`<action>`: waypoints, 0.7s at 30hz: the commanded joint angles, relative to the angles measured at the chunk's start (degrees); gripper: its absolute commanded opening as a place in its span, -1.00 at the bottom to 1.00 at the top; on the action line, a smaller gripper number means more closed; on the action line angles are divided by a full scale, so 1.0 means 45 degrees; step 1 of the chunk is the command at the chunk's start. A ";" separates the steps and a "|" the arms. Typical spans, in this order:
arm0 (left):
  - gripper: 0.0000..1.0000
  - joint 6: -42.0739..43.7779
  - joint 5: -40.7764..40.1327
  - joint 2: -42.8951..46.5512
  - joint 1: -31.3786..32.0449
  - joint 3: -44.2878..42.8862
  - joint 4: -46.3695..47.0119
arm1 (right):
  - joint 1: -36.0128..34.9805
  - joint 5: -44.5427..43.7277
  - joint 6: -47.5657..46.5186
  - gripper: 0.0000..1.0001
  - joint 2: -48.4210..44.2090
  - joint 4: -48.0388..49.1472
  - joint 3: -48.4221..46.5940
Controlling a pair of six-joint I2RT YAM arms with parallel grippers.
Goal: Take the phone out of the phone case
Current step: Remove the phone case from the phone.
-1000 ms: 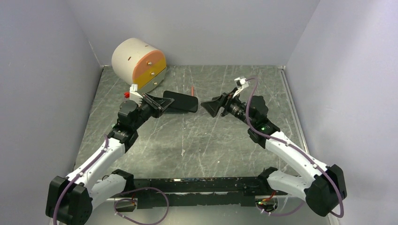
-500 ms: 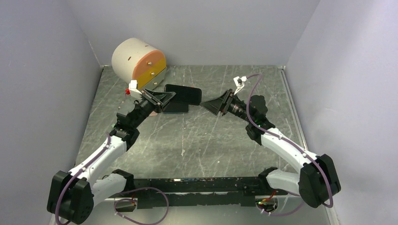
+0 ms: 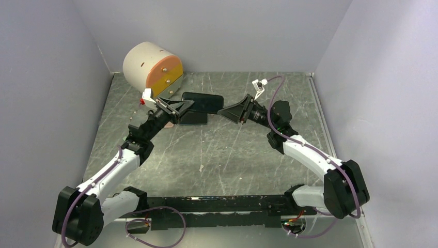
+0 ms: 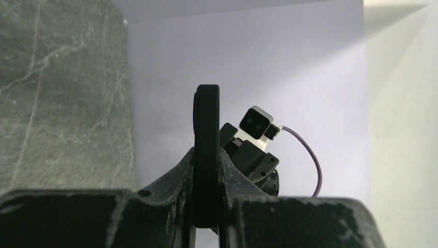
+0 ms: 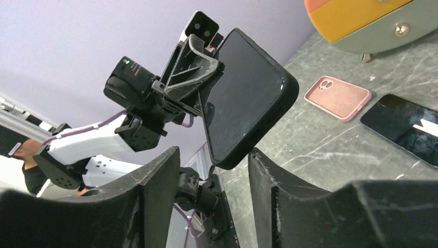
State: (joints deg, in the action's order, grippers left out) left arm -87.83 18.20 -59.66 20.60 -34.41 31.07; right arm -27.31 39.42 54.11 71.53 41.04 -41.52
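Table [image 3: 222, 155]: grey stone, low in frame.
Left gripper [image 3: 182, 108]: clamped on my phone [image 3: 206, 102].
Right gripper [image 3: 223, 111]: half open; I close gently, centred.

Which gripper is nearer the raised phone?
Left. The left gripper clamps one end of the phone; the right gripper is at the other end, jaws open, not gripping.

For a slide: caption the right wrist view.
Left end effector holds the cased phone; open right end effector straddles its end.
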 commanded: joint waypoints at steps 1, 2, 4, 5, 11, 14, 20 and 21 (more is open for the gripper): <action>-0.95 -0.0707 0.0287 0.0098 0.0022 -0.0712 0.1744 | 0.0071 0.0850 0.0123 0.04 0.0108 0.1386 -0.0915; -0.95 -0.0715 0.0306 0.0094 0.0030 -0.0712 0.1765 | 0.0073 0.0977 0.0129 0.00 0.0151 0.1509 -0.0953; -0.95 -0.0743 0.0295 0.0111 0.0032 -0.0714 0.1690 | 0.0070 0.1286 0.0180 -0.09 0.0228 0.1712 -0.1012; -0.95 -0.0754 0.0290 0.0127 0.0032 -0.0724 0.1648 | 0.0090 0.1388 0.0198 -0.14 0.0268 0.1817 -0.1040; -0.95 -0.1039 0.0529 -0.0034 0.0022 -0.0790 0.1597 | 0.0139 0.1919 0.0291 -0.47 0.0428 0.2856 -0.0827; -0.95 -0.1241 0.0595 -0.0133 0.0022 -0.0718 0.1842 | 0.0188 0.2227 -0.0117 -0.65 0.0453 0.3048 -0.0812; -0.95 -0.1069 0.0877 -0.0064 0.0032 -0.0987 0.1065 | 0.0204 0.2662 -0.1851 -0.91 0.0377 0.2184 -0.1095; -0.95 -0.1024 0.0885 -0.0043 0.0032 -0.1017 0.0999 | 0.0197 0.2731 -0.2093 -0.92 0.0375 0.2037 -0.1190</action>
State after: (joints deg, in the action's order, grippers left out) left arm -92.42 20.38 -60.23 20.51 -35.33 34.72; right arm -25.87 47.57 52.66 74.00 48.03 -43.16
